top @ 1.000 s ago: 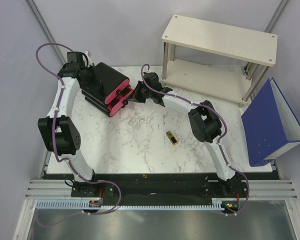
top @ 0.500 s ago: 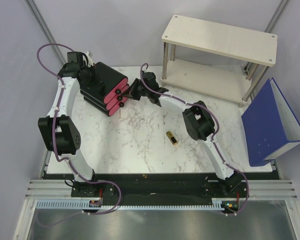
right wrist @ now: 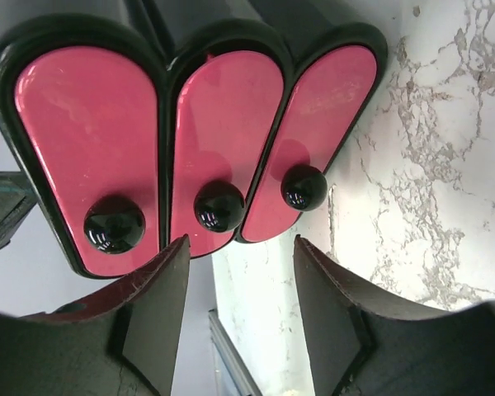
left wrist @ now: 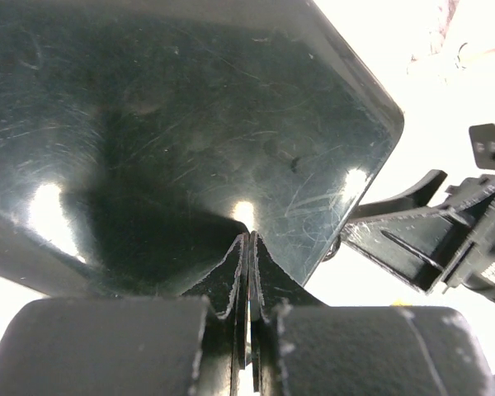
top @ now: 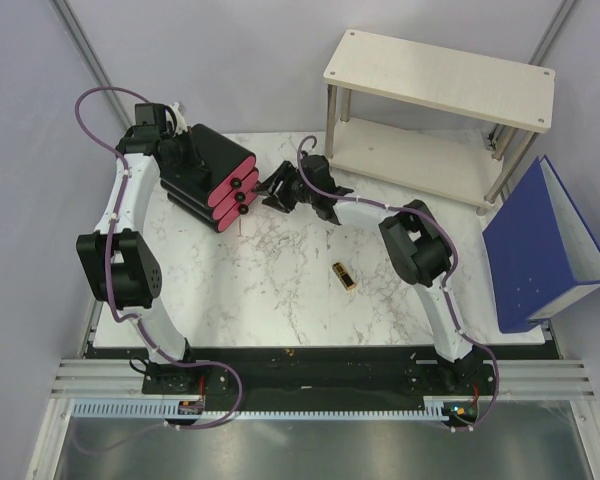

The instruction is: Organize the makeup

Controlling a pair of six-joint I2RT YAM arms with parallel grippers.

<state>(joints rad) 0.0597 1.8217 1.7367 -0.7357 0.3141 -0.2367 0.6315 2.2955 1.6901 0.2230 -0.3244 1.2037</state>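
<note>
My right gripper [right wrist: 241, 254] released, left gripper [left wrist: 247, 252] clenched empty; the lipstick [top: 343, 276], well behind my right gripper, I judge light, rigid, slick: pinch mid-barrel.

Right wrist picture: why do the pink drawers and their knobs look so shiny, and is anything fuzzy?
Right wrist view: light glints as white dots on the knobs and leaves a soft sheen on the drawers; the fingers near the lens are blurred. Left wrist view: bright spots and scratches show on the box, and the background is washed out white.
</note>
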